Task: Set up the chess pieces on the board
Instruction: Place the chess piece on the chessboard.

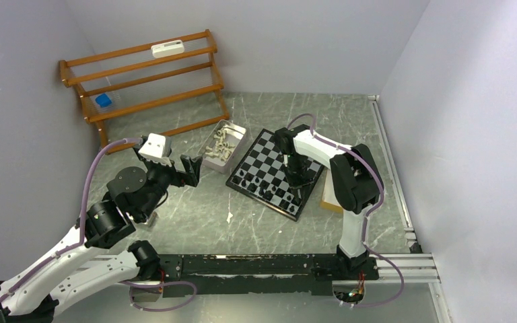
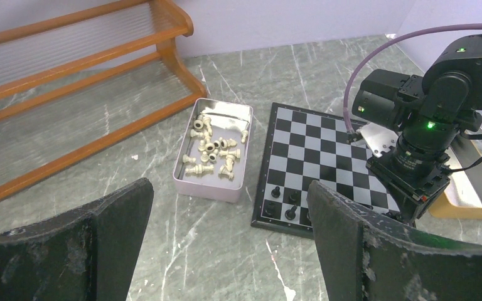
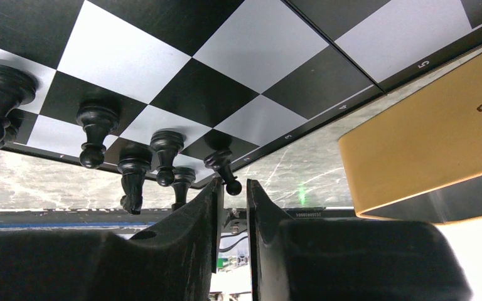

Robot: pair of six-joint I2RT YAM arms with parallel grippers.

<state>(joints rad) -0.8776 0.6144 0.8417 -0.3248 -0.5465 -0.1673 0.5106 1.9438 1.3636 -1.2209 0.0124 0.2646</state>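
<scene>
The board [image 1: 269, 151] lies tilted at the table's middle right, with black chess pieces [image 1: 252, 182] standing along its near-left edge. My right gripper [image 1: 301, 176] points down over the board's near side. In the right wrist view its jaws [image 3: 233, 187] stand a narrow gap apart around the round head of a black pawn [image 3: 221, 164] that stands on the board [image 3: 251, 44]; other black pieces [image 3: 97, 132] stand beside it. Cream-white pieces [image 2: 213, 150] lie in a tin [image 2: 210, 188]. My left gripper [image 2: 229, 188] hangs wide open and empty over the table, left of the board [image 2: 314, 144].
A wooden slatted rack [image 1: 148, 74] stands at the back left, carrying a white item and a small blue one. A yellow tray [image 1: 330, 195] sits against the board's right side, under the right arm [image 2: 427, 125]. A metal rail runs along the table's right edge.
</scene>
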